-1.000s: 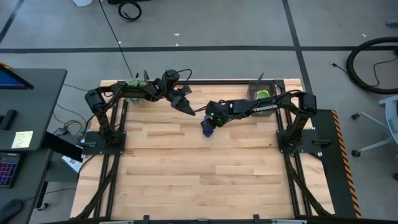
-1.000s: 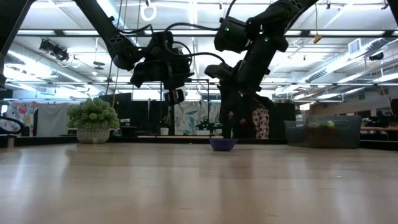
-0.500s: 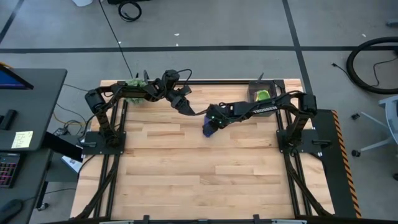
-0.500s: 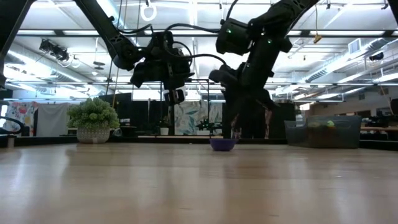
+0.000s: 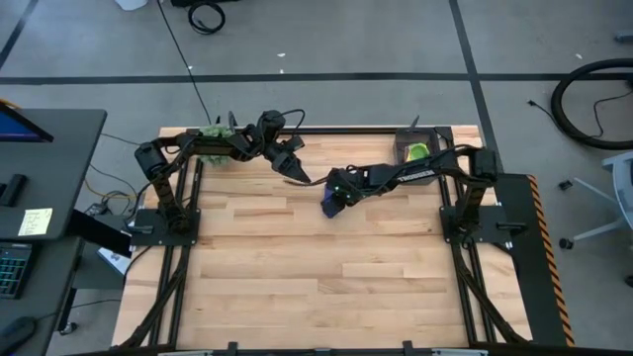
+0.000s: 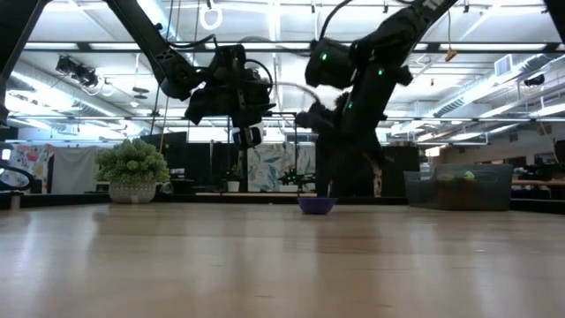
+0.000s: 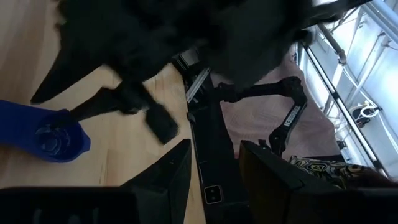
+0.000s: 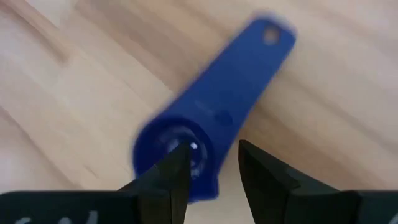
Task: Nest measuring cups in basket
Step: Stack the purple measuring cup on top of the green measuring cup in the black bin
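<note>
Butcher-block wood table (image 5: 297, 257) on my feed, grey taped floor around it. Dark blue measuring cup (image 8: 205, 124) lies mid-table; my right gripper (image 8: 208, 165) hangs over its bowl, fingers parted, unclamped. Left gripper (image 7: 214, 171) nearby, apart. Basket (image 5: 416, 148) sits far-right of the cup. "TROSSEN" on right arm.

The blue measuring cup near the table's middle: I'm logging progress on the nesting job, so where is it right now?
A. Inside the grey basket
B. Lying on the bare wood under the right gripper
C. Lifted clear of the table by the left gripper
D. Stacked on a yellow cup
B. The blue measuring cup lies flat on the wooden table, with the right gripper open just above it, and the basket far off at the corner.
</note>
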Tool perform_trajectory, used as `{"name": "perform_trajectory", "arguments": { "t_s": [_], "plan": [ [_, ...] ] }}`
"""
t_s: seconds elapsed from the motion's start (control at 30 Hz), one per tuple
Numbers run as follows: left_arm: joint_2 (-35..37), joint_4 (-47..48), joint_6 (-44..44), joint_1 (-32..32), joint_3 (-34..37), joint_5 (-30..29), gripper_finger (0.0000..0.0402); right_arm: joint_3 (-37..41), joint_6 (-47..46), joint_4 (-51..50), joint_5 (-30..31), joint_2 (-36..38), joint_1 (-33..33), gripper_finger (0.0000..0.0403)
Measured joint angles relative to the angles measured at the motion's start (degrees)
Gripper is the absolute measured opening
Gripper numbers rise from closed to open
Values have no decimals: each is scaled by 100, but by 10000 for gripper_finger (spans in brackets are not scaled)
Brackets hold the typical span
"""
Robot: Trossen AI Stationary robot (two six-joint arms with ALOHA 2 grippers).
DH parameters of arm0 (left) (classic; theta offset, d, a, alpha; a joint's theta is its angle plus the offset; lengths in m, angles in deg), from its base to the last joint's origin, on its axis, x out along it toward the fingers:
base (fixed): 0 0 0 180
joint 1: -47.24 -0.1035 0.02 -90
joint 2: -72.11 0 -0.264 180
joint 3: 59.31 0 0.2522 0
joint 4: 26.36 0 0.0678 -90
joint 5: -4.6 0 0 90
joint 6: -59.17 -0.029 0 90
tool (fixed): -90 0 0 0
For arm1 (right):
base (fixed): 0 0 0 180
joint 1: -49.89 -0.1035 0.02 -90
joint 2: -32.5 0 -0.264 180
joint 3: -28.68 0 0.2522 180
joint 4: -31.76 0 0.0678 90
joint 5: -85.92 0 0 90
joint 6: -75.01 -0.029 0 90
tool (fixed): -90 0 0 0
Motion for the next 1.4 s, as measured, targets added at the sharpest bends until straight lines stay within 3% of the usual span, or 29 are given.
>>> {"name": "perform_trajectory", "arguments": {
  "t_s": [0.37, 0.47, 0.67, 0.9, 1.4],
  "plan": [
    [2, -5, 9, 0, 0, 57, 141, -33, 5, 295, -296, -588, -50, 132],
    [2, -7, 8, 0, 0, 56, 141, -22, 4, 295, -277, -571, -50, 111],
    [2, -5, 9, 0, 0, 54, 141, -22, -311, 356, -356, -584, -38, 17],
    [2, -5, 10, 0, 0, 54, 141, -197, -259, 200, -425, -599, -42, 16],
    [2, -4, 17, 0, 0, 56, 141, -2071, 33, -3968, 469, -626, 169, 16]
  ]
}}
